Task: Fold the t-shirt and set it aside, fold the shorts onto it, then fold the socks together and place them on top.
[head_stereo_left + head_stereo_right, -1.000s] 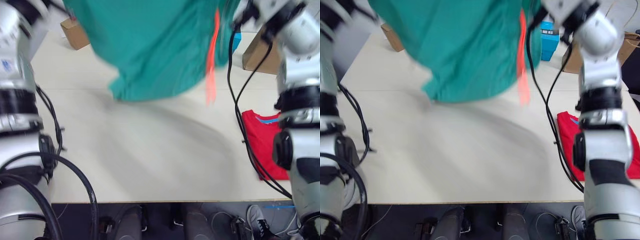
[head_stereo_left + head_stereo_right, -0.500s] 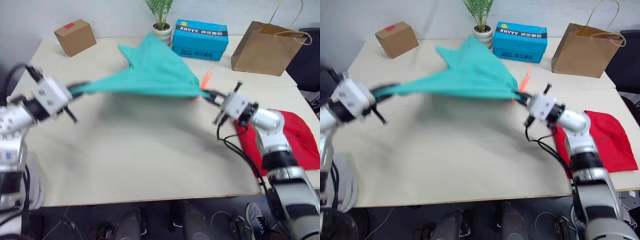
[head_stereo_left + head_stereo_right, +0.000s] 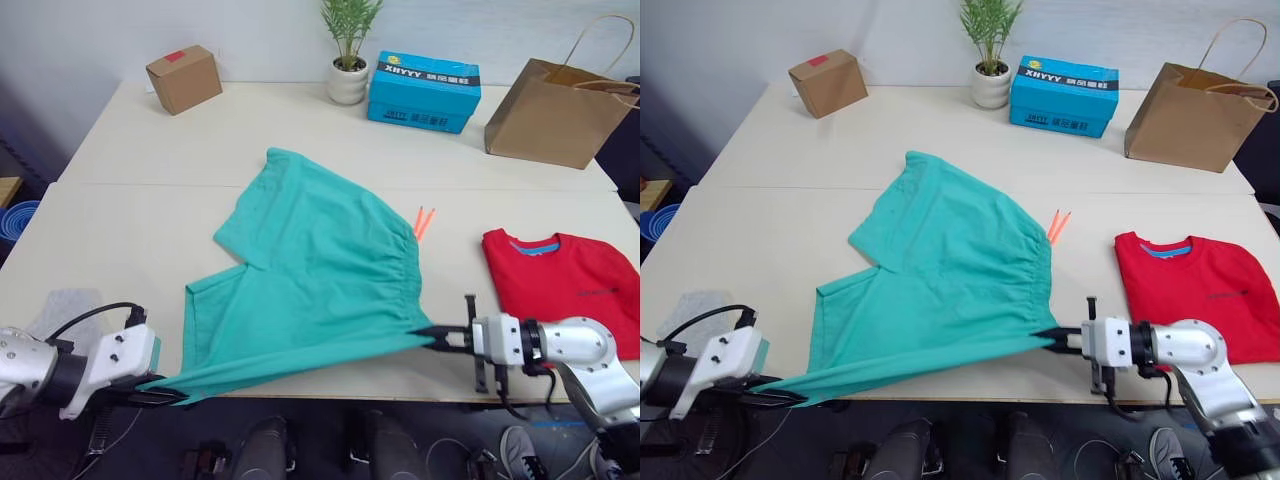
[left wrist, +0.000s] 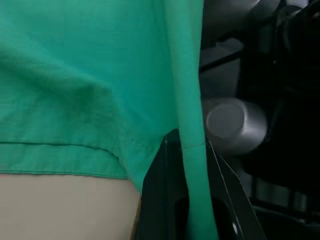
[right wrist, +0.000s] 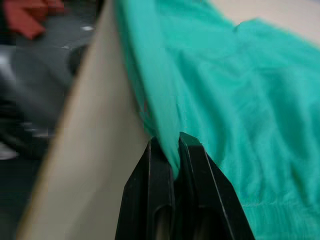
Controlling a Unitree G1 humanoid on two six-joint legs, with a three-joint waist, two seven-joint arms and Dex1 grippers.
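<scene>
The teal shorts [image 3: 310,275] lie spread flat in the middle of the table, and their near edge is stretched taut along the table's front. My left gripper [image 3: 165,392] is shut on the shorts' near left corner, just off the table's front edge. In the left wrist view the teal cloth [image 4: 90,75] runs between the black fingers [image 4: 160,200]. My right gripper [image 3: 432,338] is shut on the near right corner by the waistband. The orange drawstring [image 3: 422,222] pokes out on the right. The red t-shirt [image 3: 560,285] lies folded at the right. A grey sock [image 3: 62,306] lies at the near left.
A cardboard box [image 3: 183,78] stands at the table's far left. A potted plant [image 3: 348,75] and a blue box [image 3: 424,90] are at the back centre, and a brown paper bag [image 3: 555,100] at the back right. The table [image 3: 130,215] has bare surface left of the shorts.
The shorts, held up in the air between both grippers, have swung down and now lie spread on the table. Both grippers have pulled back low to the front edge. The camera view has also shifted.
</scene>
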